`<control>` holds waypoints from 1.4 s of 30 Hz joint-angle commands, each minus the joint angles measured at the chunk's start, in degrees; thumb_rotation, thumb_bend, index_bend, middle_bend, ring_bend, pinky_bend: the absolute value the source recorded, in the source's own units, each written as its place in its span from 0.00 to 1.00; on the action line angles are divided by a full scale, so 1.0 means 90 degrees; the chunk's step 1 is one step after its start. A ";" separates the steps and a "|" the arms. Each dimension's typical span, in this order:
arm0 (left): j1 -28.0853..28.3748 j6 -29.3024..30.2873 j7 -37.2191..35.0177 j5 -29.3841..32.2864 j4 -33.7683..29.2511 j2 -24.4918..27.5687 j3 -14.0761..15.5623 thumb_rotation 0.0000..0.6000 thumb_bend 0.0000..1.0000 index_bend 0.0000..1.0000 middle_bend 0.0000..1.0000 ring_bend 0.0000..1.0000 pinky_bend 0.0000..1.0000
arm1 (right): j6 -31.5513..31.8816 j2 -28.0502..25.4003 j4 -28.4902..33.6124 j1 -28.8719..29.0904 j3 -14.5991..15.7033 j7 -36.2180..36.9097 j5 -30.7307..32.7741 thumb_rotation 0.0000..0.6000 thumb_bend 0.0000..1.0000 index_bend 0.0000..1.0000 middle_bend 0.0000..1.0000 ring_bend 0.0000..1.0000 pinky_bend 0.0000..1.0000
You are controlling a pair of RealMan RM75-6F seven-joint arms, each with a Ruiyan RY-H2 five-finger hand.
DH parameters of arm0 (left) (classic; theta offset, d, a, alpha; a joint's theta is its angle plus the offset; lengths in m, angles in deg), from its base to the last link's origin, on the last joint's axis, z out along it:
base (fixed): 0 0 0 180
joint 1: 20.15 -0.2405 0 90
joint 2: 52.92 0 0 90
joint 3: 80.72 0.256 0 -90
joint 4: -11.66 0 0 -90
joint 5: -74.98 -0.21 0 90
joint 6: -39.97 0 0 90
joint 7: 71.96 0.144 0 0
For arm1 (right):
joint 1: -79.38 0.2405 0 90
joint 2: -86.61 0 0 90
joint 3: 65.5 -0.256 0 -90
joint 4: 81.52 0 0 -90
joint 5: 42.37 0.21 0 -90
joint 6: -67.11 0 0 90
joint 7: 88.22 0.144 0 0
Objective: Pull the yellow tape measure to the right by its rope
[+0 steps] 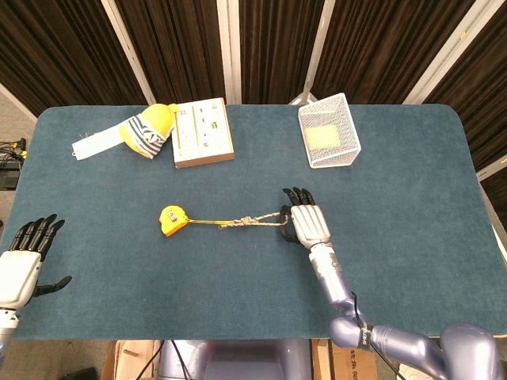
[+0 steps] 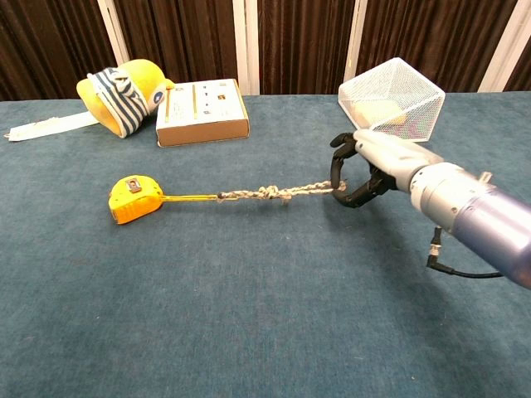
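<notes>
Right hand (image 2: 369, 170) mid-bench, fingers hooked around the end of the rope (image 2: 270, 193), holding it. Rope runs taut leftward, knot in the middle, to the yellow tape measure (image 2: 134, 200), which lies on the blue bench (image 1: 412, 237) left of centre. Left hand (image 1: 24, 257) at the near-left bench edge, fingers spread, holding nothing. At the back: white wire basket (image 1: 329, 131) on the right, flat box (image 1: 202, 132) and a yellow striped item (image 1: 146, 129) on the left.
</notes>
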 commanded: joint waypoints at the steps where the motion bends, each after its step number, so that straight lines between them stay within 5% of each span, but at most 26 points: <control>1: -0.0003 0.0000 0.0003 0.0002 -0.0006 -0.0002 0.0003 1.00 0.00 0.00 0.00 0.00 0.00 | 0.0077 -0.0209 0.0246 -0.0116 -0.0090 -0.0001 0.0180 1.00 0.46 0.64 0.14 0.00 0.00; 22: -0.0057 0.0171 0.0208 -0.0118 -0.0046 -0.0029 0.0019 1.00 0.00 0.00 0.00 0.00 0.00 | 0.0579 -0.1680 0.1177 -0.0691 -0.0225 -0.0032 0.0691 1.00 0.46 0.64 0.14 0.00 0.00; 42: -0.0093 0.0325 0.0266 -0.0226 0.0010 -0.0080 0.0007 1.00 0.00 0.00 0.00 0.00 0.00 | 0.0784 -0.2868 0.1164 -0.1056 -0.0539 0.0271 0.1235 1.00 0.46 0.64 0.14 0.00 0.00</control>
